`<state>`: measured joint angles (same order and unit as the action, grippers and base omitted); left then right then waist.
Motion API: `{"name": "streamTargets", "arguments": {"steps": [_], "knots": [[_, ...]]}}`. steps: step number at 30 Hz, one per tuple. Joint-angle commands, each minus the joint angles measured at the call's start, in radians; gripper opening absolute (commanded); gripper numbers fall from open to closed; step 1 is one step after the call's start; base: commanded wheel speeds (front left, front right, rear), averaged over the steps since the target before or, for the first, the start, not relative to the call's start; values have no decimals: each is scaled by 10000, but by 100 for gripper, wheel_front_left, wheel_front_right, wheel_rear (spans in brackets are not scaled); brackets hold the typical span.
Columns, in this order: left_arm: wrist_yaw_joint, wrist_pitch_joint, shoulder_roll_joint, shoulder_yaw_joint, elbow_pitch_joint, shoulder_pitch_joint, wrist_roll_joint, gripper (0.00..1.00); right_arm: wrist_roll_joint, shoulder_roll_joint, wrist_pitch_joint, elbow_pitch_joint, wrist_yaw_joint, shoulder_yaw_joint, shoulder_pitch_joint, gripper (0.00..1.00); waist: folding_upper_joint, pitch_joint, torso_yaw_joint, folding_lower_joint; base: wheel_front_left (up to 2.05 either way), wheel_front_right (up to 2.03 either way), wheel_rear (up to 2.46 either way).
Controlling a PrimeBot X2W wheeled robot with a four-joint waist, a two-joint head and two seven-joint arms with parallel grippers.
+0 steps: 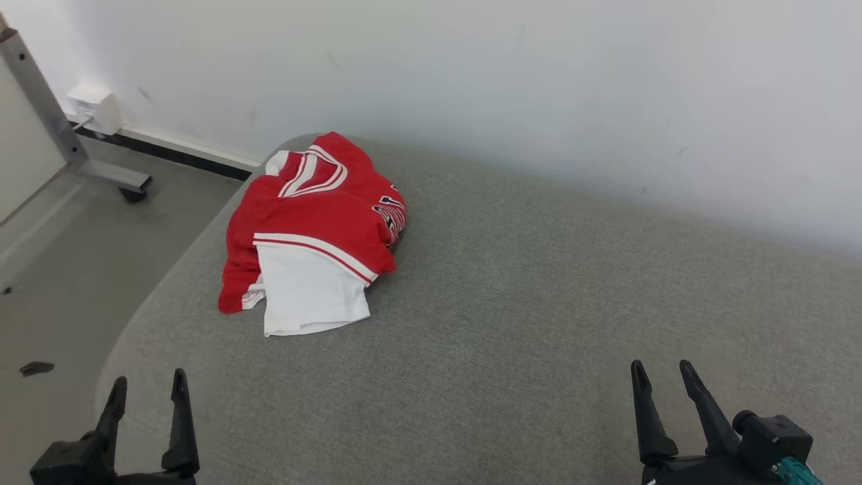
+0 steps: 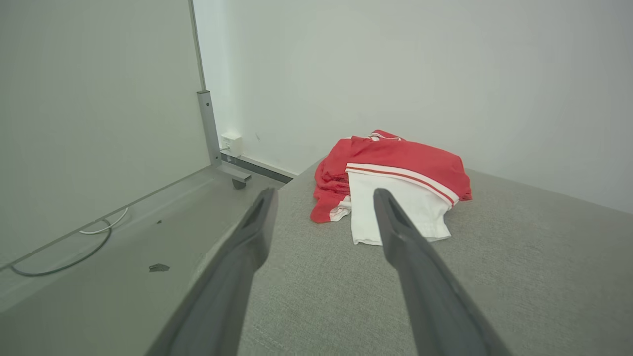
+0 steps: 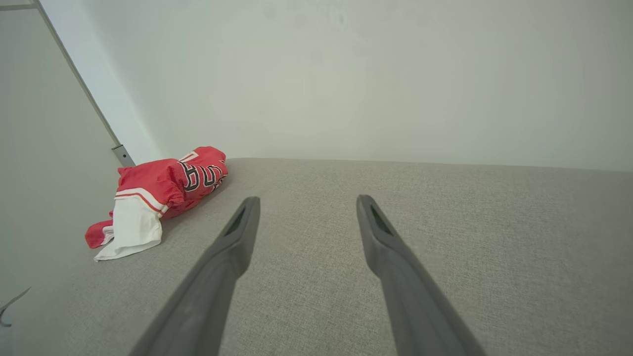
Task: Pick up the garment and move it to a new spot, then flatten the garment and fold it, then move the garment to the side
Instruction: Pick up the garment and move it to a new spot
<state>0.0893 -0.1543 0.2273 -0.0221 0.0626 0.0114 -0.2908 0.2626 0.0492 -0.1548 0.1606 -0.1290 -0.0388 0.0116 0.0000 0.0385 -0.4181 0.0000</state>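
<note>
Pale grey woven upholstery (image 1: 539,303) covers a broad padded surface that runs up against a white wall (image 1: 539,81). In the head view, a red-and-white jersey (image 1: 316,229) lies crumpled in a heap on this surface at about 10 o'clock, close to its rounded corner and near the wall. The red body with striped trim is bunched on top. A white panel spills out toward 6 o'clock, and dark lettering shows on the fold at the heap's 3 o'clock side.

At 7 o'clock in the head view, the left gripper (image 1: 149,377) hovers over the near edge of the surface, its two dark fingers spread apart with nothing between them. Its wrist view shows the jersey lying ahead of the fingertips and apart from them. At 5 o'clock, the right gripper (image 1: 661,365) is likewise parted and empty, well apart from the jersey, which sits at 9 o'clock in that arm's wrist view.

Grey floor (image 1: 54,269) lies beyond the surface at 9 o'clock. On it stand a metal frame foot (image 1: 114,176) with a caster and, at 8 o'clock, a small dark scrap (image 1: 37,368). A white box (image 1: 94,108) is fixed to the wall just above a dark skirting strip (image 1: 168,153). The left wrist view also shows a cable (image 2: 94,237) looping across the floor.
</note>
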Motion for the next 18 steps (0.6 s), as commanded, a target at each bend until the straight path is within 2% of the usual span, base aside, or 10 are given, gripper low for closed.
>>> {"name": "streamTargets", "arguments": {"steps": [1,10,18], "knots": [[69,-14,49,35,-77,184,-13,100,31,20,-57,26,-33,-7,-70,100,0,42,-383,0,0,0,0],[302,56,96,157,-344,386,-80,100,-70,20,-49,108,-33,-103,-65,100,0,43,-587,0,0,0,0],[400,20,161,272,-327,389,-195,100,-206,20,10,79,-33,-143,-147,100,0,6,-448,0,0,0,0]]}}
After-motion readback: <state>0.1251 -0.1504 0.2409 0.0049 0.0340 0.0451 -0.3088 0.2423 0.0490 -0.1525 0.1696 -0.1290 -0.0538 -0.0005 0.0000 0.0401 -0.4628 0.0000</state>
